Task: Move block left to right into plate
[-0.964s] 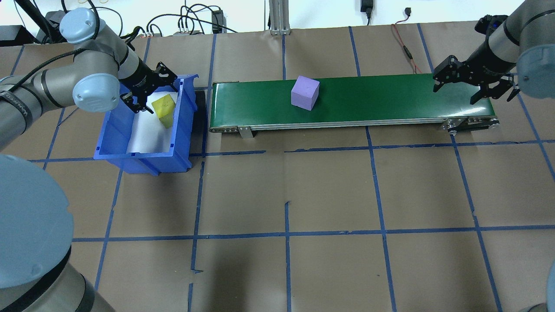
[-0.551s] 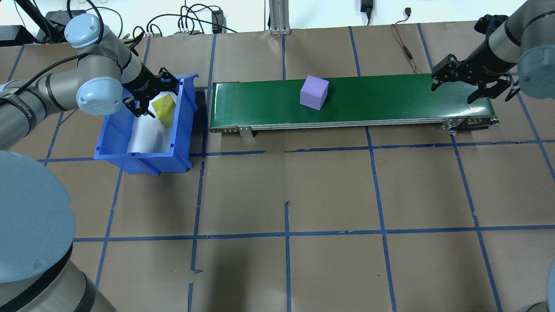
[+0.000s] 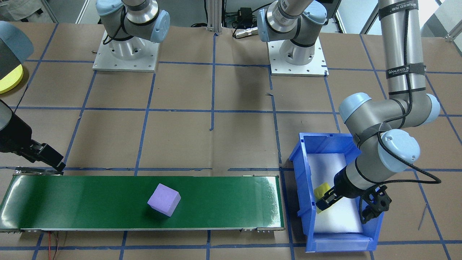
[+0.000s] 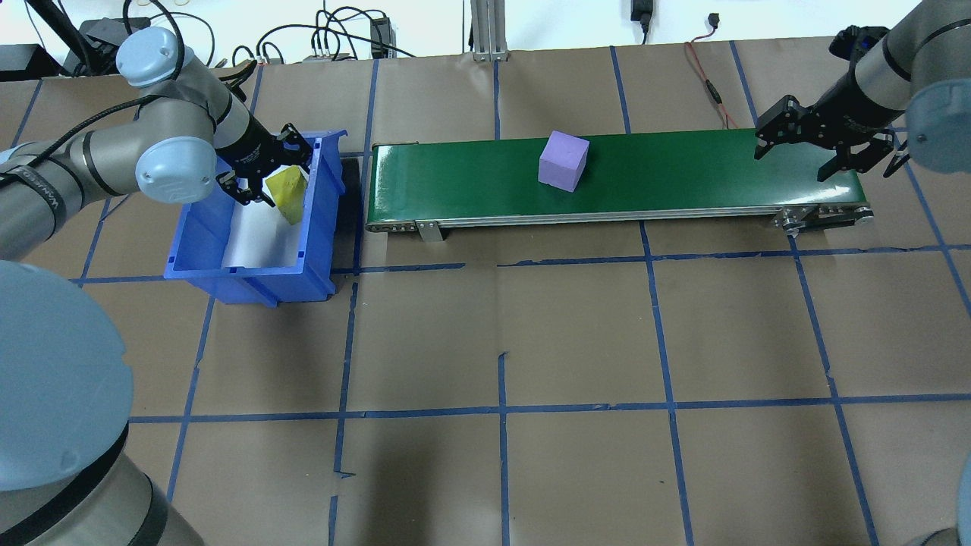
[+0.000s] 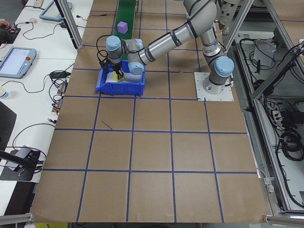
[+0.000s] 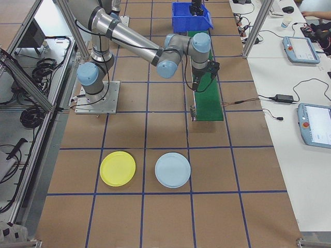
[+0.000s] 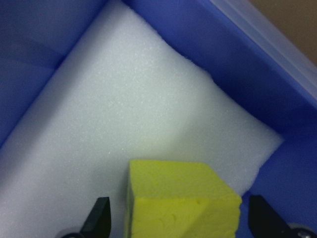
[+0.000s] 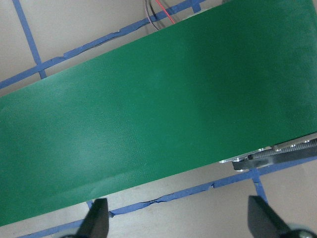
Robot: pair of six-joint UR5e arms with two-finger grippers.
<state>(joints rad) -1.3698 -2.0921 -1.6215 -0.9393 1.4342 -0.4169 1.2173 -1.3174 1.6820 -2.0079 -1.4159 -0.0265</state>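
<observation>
With the purple block (image 4: 564, 161) midway along the green belt (image 4: 683, 171), the right gripper (image 4: 827, 148) should keep its jaws spread, centred over the belt's end, while the left gripper's (image 4: 258, 178) spread jaws straddle a yellow block (image 4: 286, 191).

A robot lab is shown. Two robot arms are bolted to a big table (image 6: 165, 206) covered in brown paper with blue tape lines. At 3 o'clock, control tablets (image 6: 297, 49) and cables are laid on a white bench (image 6: 305, 170).
</observation>
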